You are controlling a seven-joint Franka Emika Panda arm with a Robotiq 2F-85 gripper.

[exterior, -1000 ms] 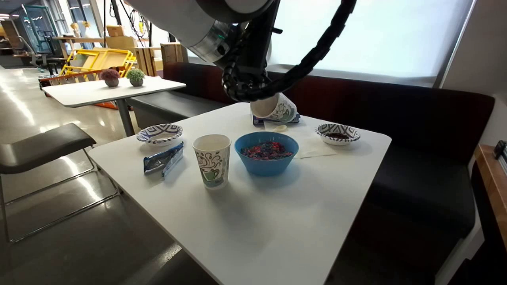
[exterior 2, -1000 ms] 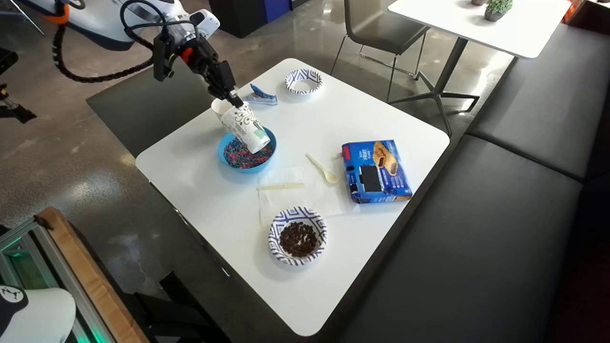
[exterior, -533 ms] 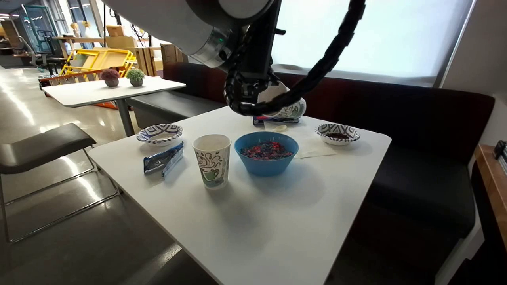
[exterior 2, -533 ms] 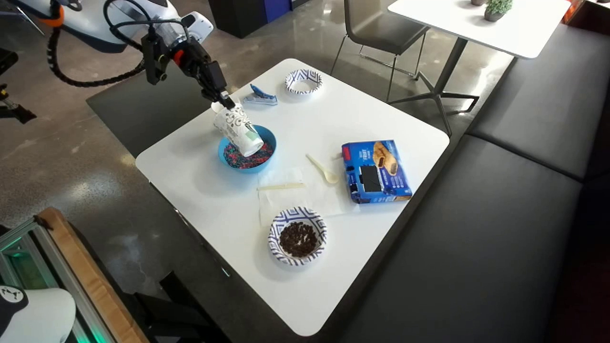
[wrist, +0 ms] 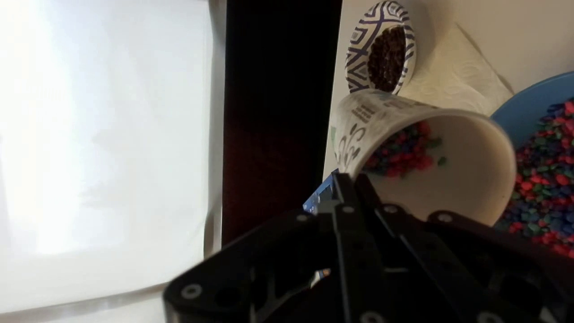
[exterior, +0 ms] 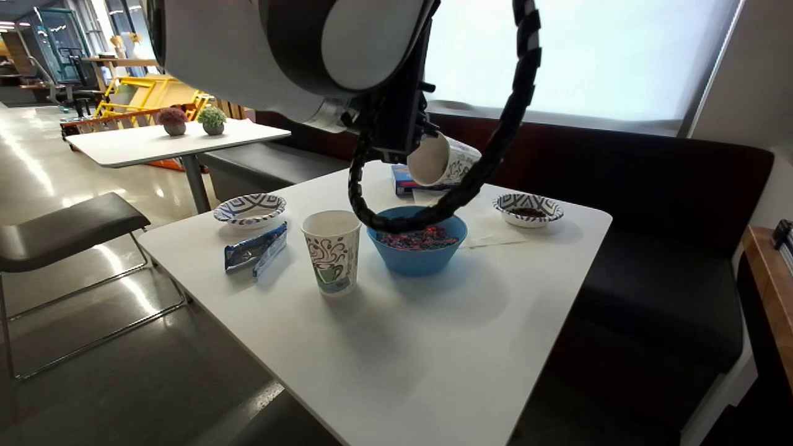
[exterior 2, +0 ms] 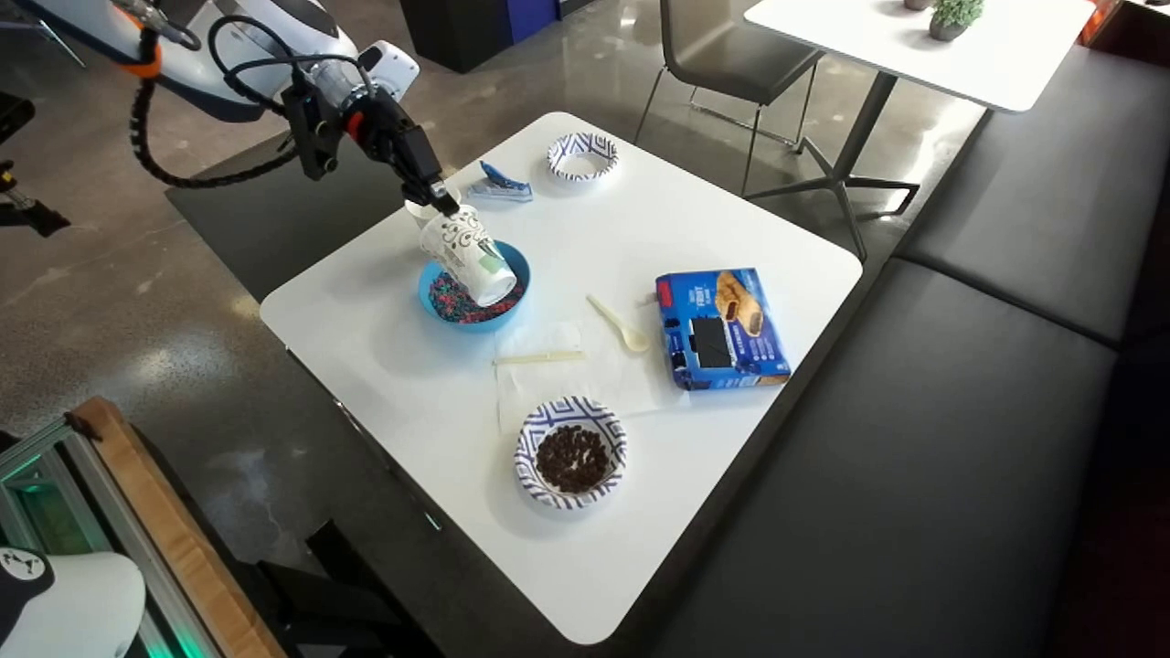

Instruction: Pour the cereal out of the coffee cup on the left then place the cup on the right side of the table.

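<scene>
My gripper (wrist: pixel 352 179) is shut on the rim of a patterned paper coffee cup (exterior 2: pixel 471 256) and holds it tilted in the air. The cup also shows in an exterior view (exterior: pixel 463 162), its mouth facing left and toward the camera. In the wrist view, coloured cereal pieces (wrist: pixel 406 152) lie inside the cup. A blue bowl (exterior: pixel 416 260) with red, blue and green pieces stands below the cup on the white table (exterior: pixel 433 347). A second, similar cup (exterior: pixel 331 254) stands upright beside the bowl; the held cup partly hides it (exterior 2: pixel 418 203) in an exterior view.
A patterned bowl of dark pieces (exterior 2: pixel 571 457), a napkin (exterior 2: pixel 548 393), a spoon (exterior 2: pixel 622 324) and a blue box (exterior 2: pixel 722 329) lie on the table. A patterned bowl (exterior 2: pixel 582 157) and a blue wrapper (exterior 2: pixel 501 183) are at another corner. A dark bench runs alongside.
The arm has shifted in an exterior view. The held cup has moved slightly and turned its mouth more toward that camera. The bowls and standing cup have not moved.
</scene>
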